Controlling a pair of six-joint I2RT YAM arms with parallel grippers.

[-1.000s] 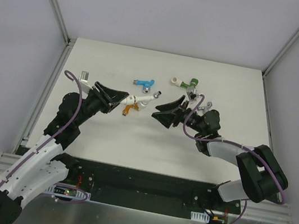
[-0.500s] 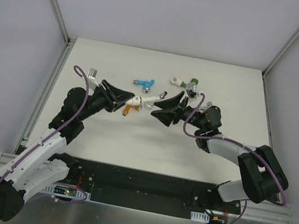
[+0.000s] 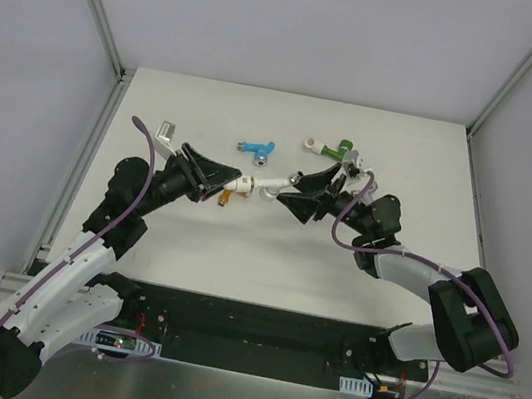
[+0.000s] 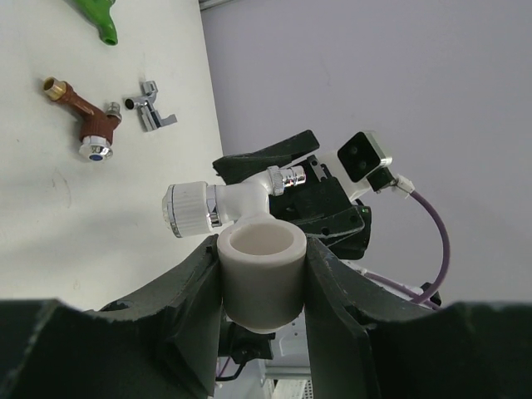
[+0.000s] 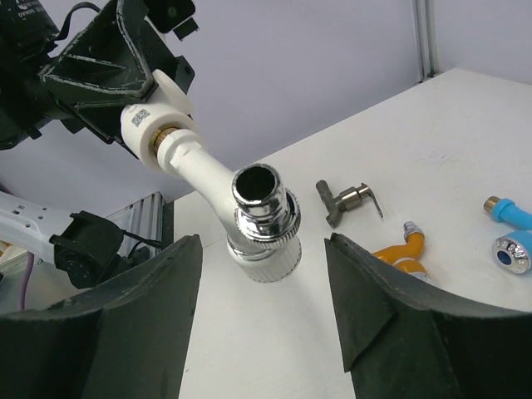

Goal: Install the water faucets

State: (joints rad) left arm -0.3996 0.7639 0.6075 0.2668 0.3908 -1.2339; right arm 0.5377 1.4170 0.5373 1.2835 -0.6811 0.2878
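My left gripper (image 4: 263,251) is shut on a short white pipe fitting (image 4: 262,283) with the white faucet (image 4: 224,204) joined to it, held above the table. The faucet's silvery end (image 5: 262,195) lies between the jaws of my open right gripper (image 5: 262,307), which stand wide apart and do not touch it. In the top view the white faucet (image 3: 266,187) spans between the left gripper (image 3: 221,174) and the right gripper (image 3: 303,187). On the table lie the orange faucet (image 3: 229,194), the blue faucet (image 3: 256,147), the green faucet (image 3: 332,150) and the brown faucet (image 4: 87,125).
A loose silvery lever handle (image 5: 349,199) lies near the orange faucet (image 5: 407,253). Another metal piece (image 3: 165,131) lies at the left. The table's walls (image 3: 102,22) stand at the back and both sides.
My left gripper has carried the fitting and white faucet to the right. My right gripper has moved up to it, so the faucet's silvery end now sits between its open jaws.
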